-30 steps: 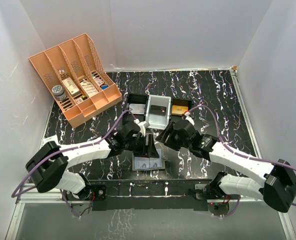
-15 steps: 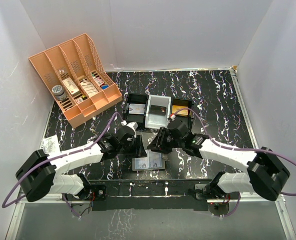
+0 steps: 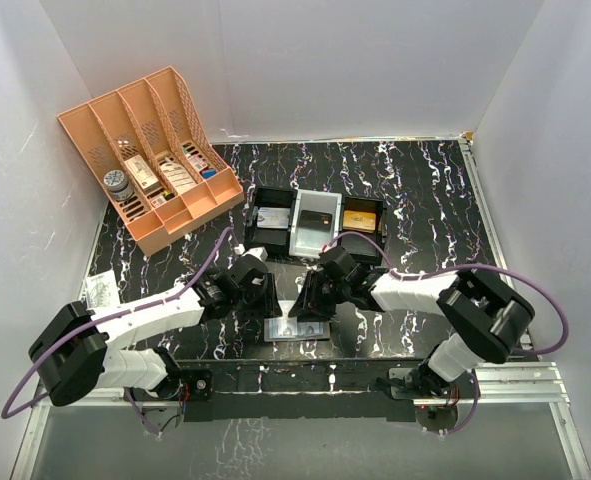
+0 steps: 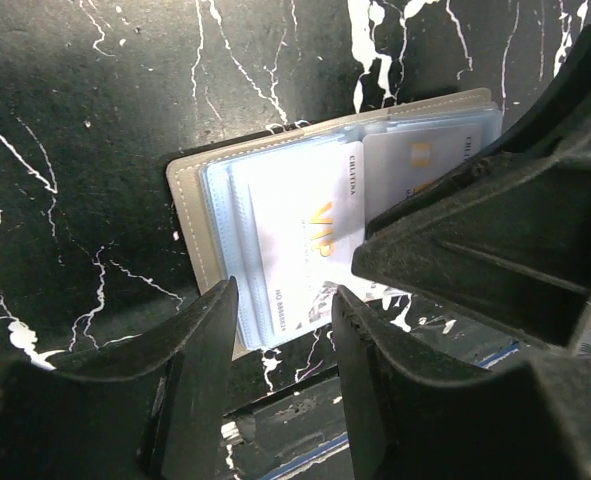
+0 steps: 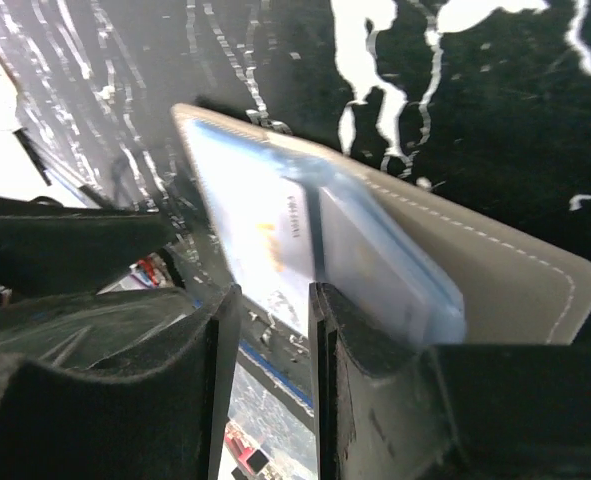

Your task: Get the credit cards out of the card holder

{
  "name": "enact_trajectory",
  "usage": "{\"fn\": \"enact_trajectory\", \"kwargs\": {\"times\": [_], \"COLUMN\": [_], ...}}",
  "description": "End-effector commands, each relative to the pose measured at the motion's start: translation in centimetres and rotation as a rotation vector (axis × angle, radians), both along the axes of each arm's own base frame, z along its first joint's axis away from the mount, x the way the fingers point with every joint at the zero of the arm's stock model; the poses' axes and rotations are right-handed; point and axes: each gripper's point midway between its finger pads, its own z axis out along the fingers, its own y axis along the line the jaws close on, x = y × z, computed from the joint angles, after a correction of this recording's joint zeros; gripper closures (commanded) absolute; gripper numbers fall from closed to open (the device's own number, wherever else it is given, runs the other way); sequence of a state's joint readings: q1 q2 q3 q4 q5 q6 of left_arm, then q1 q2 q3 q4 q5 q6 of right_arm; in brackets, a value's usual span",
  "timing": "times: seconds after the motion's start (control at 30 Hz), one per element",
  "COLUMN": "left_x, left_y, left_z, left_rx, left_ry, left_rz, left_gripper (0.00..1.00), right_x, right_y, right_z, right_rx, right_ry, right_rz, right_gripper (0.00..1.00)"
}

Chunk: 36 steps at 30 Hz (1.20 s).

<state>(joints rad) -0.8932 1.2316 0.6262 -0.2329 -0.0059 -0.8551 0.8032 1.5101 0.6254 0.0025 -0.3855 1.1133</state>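
Observation:
The card holder (image 3: 297, 329) lies open near the table's front edge, its grey cover (image 4: 188, 215) (image 5: 520, 270) framing grey-blue slots. White credit cards (image 4: 295, 225) (image 5: 265, 235) sit in the slots, one with an orange logo. My left gripper (image 3: 268, 297) (image 4: 283, 295) is low over the holder's left page, open, with part of the page between its fingers. My right gripper (image 3: 310, 300) (image 5: 272, 295) is at the holder's middle, its jaws narrowly apart. One finger rests on the right page, and a white card's edge shows just past the tips. The right gripper's fingers (image 4: 475, 240) cover part of the right page.
A black three-compartment tray (image 3: 272, 193) with cards in it stands just beyond the grippers. The orange lattice organiser (image 3: 150, 150) is at the back left. The table's front edge and a metal rail (image 3: 295, 375) run close in front of the holder. A white label (image 3: 100, 287) lies at left.
Both grippers have come down from above onto the open card holder, and their jaws have narrowed. The right arm has folded in closer. The holder has stayed in place.

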Motion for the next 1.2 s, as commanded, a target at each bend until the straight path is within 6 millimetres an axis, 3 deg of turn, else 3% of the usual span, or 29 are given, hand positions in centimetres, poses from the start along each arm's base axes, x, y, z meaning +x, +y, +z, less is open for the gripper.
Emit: {"fn": "enact_trajectory", "kwargs": {"times": [0.0, 0.2, 0.47, 0.83, 1.17], "left_x": [0.7, 0.7, 0.2, -0.4, -0.8], "left_y": [0.1, -0.7, -1.9, 0.7, 1.5], "left_z": [1.1, 1.4, 0.6, -2.9, -3.4], "left_rx": [0.016, -0.006, 0.003, 0.209, 0.245], "left_ry": [-0.035, -0.043, 0.005, 0.096, 0.113], "left_rz": [0.0, -0.048, -0.137, -0.145, -0.146], "left_gripper": [0.58, 0.57, 0.64, 0.68, 0.71], "right_x": [0.5, -0.1, -0.1, 0.1, -0.1], "right_y": [0.2, -0.9, -0.7, 0.4, 0.7], "right_z": [-0.4, -2.3, -2.1, -0.5, 0.1], "right_rx": [-0.006, -0.049, -0.002, 0.093, 0.138], "right_ry": [-0.029, -0.01, -0.016, -0.019, -0.017], "right_rz": [0.003, -0.01, -0.036, -0.042, -0.023], "right_gripper": [0.69, 0.69, 0.71, 0.81, 0.96]}}
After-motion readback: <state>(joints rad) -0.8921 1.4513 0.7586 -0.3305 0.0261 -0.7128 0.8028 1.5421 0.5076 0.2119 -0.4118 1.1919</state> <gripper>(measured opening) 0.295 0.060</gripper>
